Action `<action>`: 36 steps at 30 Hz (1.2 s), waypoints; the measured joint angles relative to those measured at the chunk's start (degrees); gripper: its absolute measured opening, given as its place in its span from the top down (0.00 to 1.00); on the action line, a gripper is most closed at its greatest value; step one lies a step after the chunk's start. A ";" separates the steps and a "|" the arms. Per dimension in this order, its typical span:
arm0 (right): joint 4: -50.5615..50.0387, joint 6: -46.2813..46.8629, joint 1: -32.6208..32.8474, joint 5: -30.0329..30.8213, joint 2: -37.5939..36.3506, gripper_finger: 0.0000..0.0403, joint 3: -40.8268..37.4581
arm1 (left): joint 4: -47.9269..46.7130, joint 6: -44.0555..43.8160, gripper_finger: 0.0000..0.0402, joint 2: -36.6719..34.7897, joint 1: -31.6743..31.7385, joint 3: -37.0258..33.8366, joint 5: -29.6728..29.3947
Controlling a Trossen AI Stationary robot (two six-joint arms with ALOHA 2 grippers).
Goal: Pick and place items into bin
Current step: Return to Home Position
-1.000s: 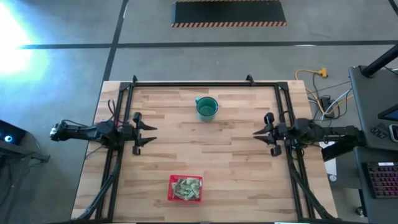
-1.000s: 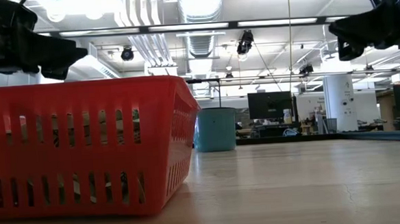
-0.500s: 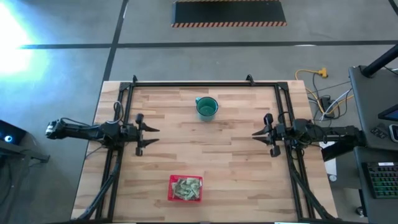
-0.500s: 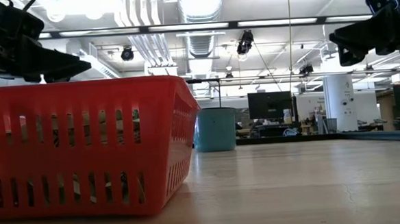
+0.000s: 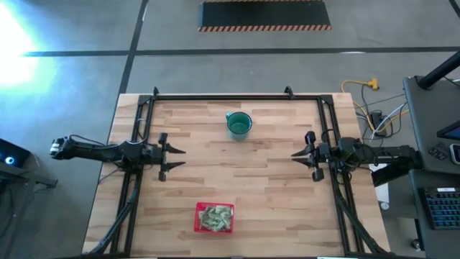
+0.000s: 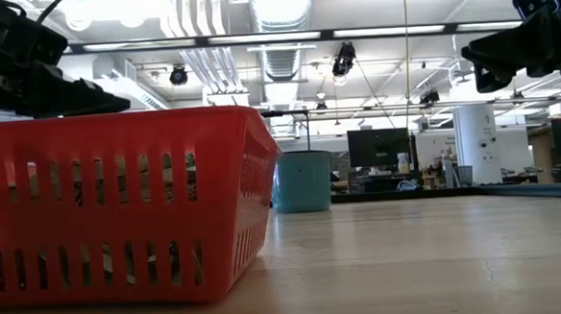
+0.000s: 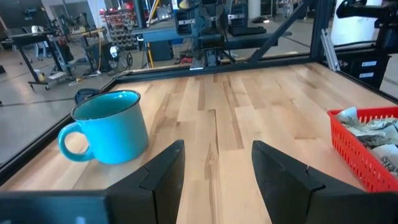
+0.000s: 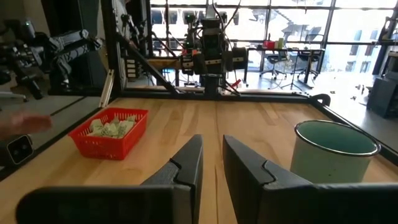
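Observation:
The red bin [image 5: 215, 218] stands near the table's near edge, between the two arms. It holds a heap of pale green and whitish packets [image 5: 215, 215]. The bin fills the left of the low view [image 6: 120, 209] and shows in the left wrist view [image 7: 367, 149] and the right wrist view [image 8: 109, 132]. My left gripper [image 5: 180, 157] hovers at the table's left side, open, fingers pointing toward the middle. My right gripper [image 5: 295, 155] hovers at the right side, open by a narrow gap, facing the left one. Both are above the table, far from the bin.
A teal cup [image 5: 239, 124] stands upright toward the far edge, midway between the arms, and also shows in the left wrist view [image 7: 109, 134]. Black frame rails [image 5: 230, 96] run along the table's far, left and right edges. A blurred hand [image 8: 25, 123] shows beyond the table.
My left gripper has sunk a little and tipped its fingers downward, as the low view shows. The bin, the packets and the cup have stayed where they were.

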 joint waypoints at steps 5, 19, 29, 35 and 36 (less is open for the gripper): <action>0.00 0.04 -0.02 0.00 0.00 0.87 0.00 | 0.02 0.02 0.57 0.78 0.00 0.00 0.00; 0.00 0.03 -0.02 0.00 0.00 0.87 0.00 | 0.04 0.02 0.57 1.78 -0.02 0.00 0.00; 0.02 0.01 -0.02 0.00 0.00 0.87 0.00 | 0.04 0.04 0.57 1.76 -0.02 0.00 0.00; 0.02 -0.04 -0.01 -0.01 0.00 0.87 0.00 | 0.04 0.04 0.57 1.76 0.00 0.00 0.00; 0.00 0.00 -0.01 -0.01 0.00 0.87 0.00 | 0.04 0.04 0.57 1.76 0.00 0.00 0.00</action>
